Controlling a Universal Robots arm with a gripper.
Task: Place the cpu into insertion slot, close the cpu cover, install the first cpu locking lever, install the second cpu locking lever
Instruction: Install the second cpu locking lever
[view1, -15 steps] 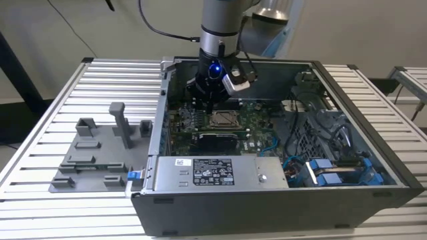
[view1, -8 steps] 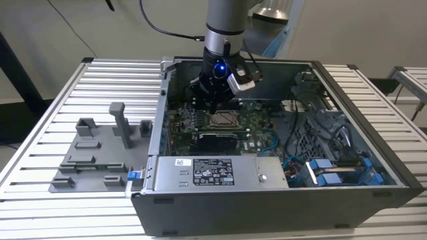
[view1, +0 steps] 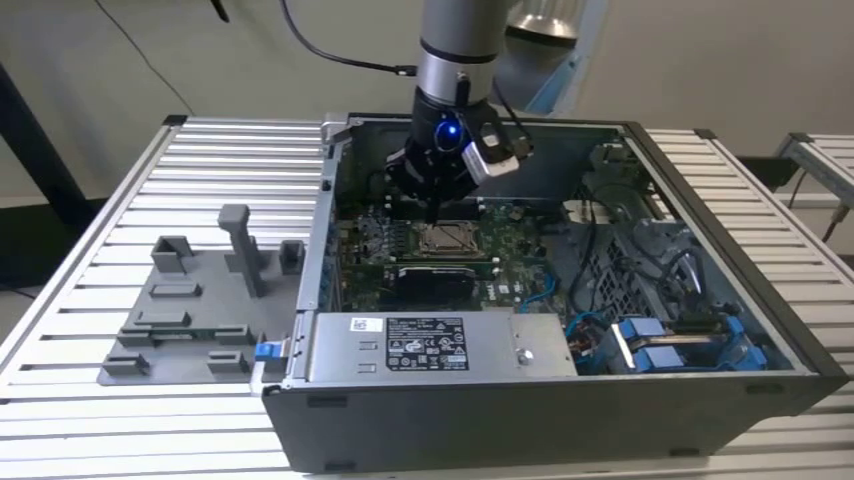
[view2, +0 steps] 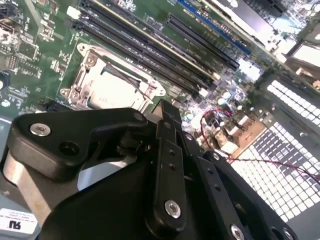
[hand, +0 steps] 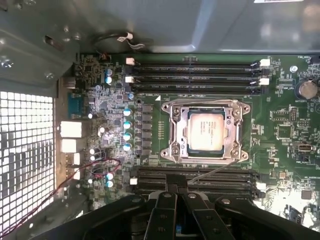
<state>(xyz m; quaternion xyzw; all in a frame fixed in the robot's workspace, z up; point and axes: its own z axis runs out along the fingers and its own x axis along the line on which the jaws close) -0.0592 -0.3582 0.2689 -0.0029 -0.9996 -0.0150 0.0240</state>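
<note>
The black pincer (view1: 430, 205) is seen hanging just above the green circuit board (hand: 280, 125); it is closed. Below and just ahead of it, the small silver-tan square cpu (hand: 205, 131) is seated in the silver-rimmed insertion slot (hand: 176, 131), framed by the thin silver cpu cover (hand: 234, 131). A thin metal locking lever (hand: 215, 170) is angled out nearest the pincer.

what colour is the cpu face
Pale silver-tan metallic, best seen in the first wrist view: the cpu.

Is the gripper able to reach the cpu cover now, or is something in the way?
Probably yes. The gripper hangs just above the cpu cover inside the open case, and nothing lies between them.
</note>
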